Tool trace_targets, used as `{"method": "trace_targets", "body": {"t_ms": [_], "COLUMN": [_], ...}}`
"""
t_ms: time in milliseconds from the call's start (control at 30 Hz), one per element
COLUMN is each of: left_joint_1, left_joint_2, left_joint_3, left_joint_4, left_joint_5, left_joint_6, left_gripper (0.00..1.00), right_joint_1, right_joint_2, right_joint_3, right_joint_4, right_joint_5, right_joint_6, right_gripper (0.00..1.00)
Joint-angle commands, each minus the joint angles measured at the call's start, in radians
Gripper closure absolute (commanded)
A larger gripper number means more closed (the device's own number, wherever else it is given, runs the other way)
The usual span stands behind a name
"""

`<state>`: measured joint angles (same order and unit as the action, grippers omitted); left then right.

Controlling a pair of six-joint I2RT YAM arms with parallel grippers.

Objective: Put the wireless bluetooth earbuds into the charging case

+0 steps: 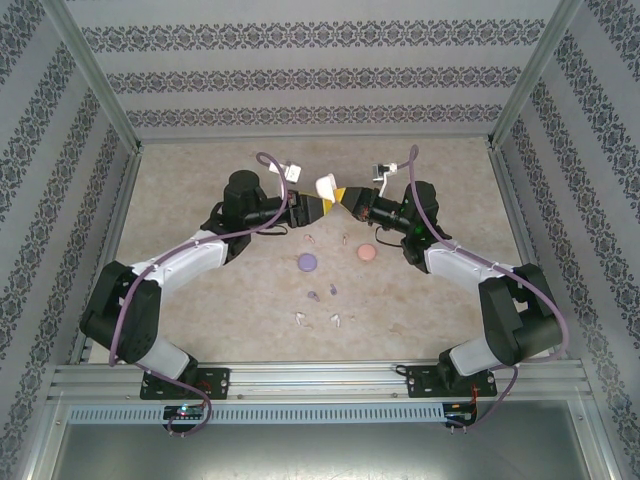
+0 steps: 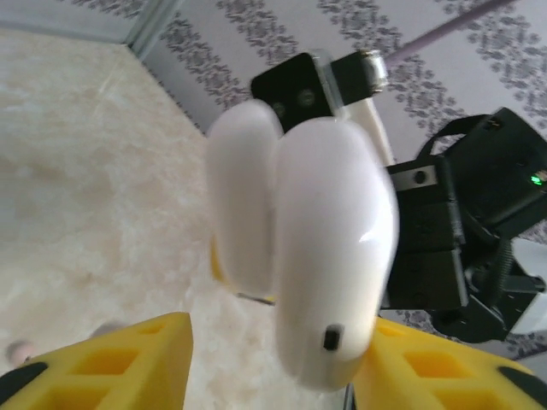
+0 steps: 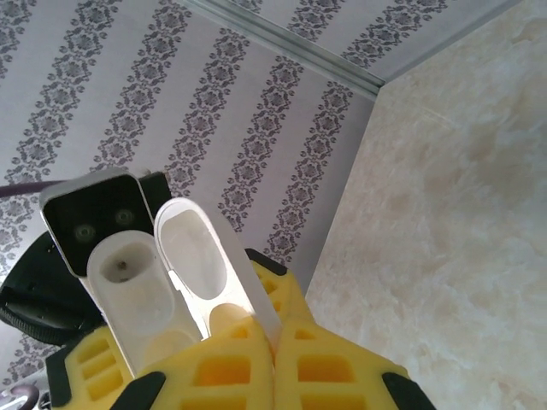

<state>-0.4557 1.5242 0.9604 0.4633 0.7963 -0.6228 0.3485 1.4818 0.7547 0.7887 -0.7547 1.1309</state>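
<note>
Right wrist: right claw (image 3: pixel 273 367) clamped on lid of open charging case (image 3: pixel 128 282), mid-air, far centre; left claw (image 2: pixel 278 363) apart around it. Earbuds (image 1: pixel 335 320) on bench (image 1: pixel 180 180), nearer. Likely case-opening step; next needs earbud pickup.

Counter (image 1: pixel 180 215): beige, marbled, matte surface.
Walls (image 1: pixel 300 80): pale wallpaper with dark floral bands, on three sides.
Corner posts (image 1: pixel 95 75): bare aluminium, rising from the far corners.
Near-edge rail (image 1: pixel 320 380): aluminium extrusion, with a perforated strip (image 1: pixel 300 412) just below it.
</note>
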Motion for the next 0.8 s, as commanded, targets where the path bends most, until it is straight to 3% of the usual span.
{"method": "trace_targets", "body": {"t_ms": [0, 367, 533, 767], "left_joint_1": [-0.008, 0.035, 0.093, 0.109], "left_joint_2": [-0.068, -0.189, -0.185, -0.017], "left_joint_3": [-0.015, 0.06, 0.174, 0.439], "left_joint_4": [-0.095, -0.447, -0.632, -1.023], "left_joint_5": [-0.078, -0.142, -0.068, 0.056], "left_joint_6": [0.071, 0.282, 0.405, 0.65], "left_gripper": [0.41, 0.11, 0.06, 0.04], "right_joint_1": [-0.012, -0.066, -0.106, -0.12], "right_joint_2": [-0.03, -0.093, -0.099, -0.075], "right_joint_3": [-0.031, -0.003, 0.055, 0.218], "right_joint_4": [0.002, -0.229, -0.377, -0.721], "right_joint_5": [0.021, 0.028, -0.016, -0.064], "right_joint_6": [-0.017, -0.15, -0.274, -0.631], "right_gripper": [1.0, 1.0, 1.0, 1.0]}}
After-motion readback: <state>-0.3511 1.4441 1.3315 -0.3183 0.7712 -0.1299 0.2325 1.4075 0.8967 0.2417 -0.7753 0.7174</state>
